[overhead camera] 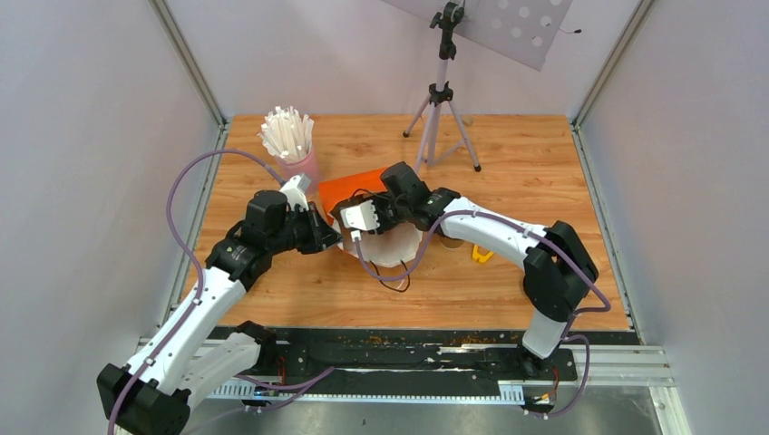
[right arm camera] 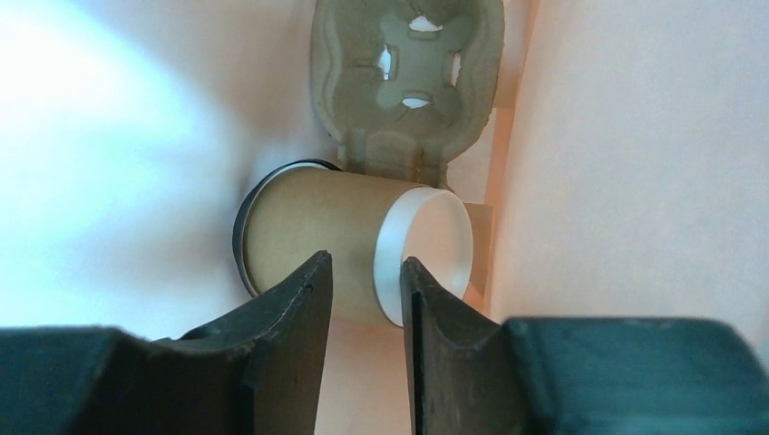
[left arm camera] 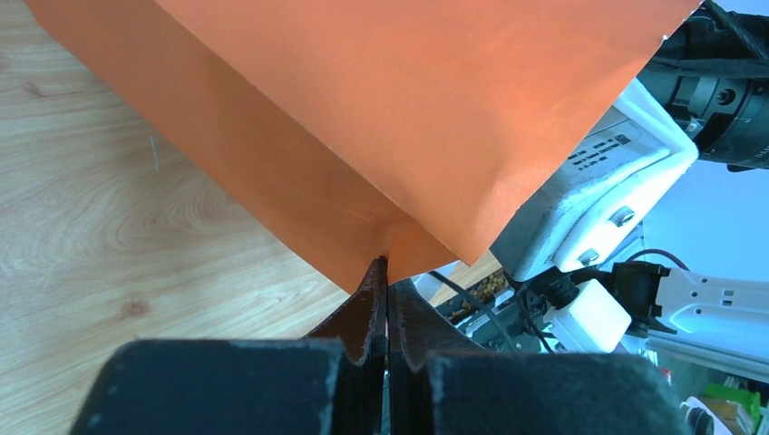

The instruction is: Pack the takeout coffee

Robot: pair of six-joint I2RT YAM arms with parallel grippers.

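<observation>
Orange bag (overhead camera: 355, 188) is seen from above between both arms (overhead camera: 508, 237), its edge is pinched by the closed left gripper (left arm camera: 387, 269) in the left wrist view, and inside it, in the right wrist view, the takeout coffee (right arm camera: 317, 231) is seen lying sideways beside the pulp tray (right arm camera: 408, 82), beyond the slightly parted, empty right gripper (right arm camera: 367, 267).
</observation>
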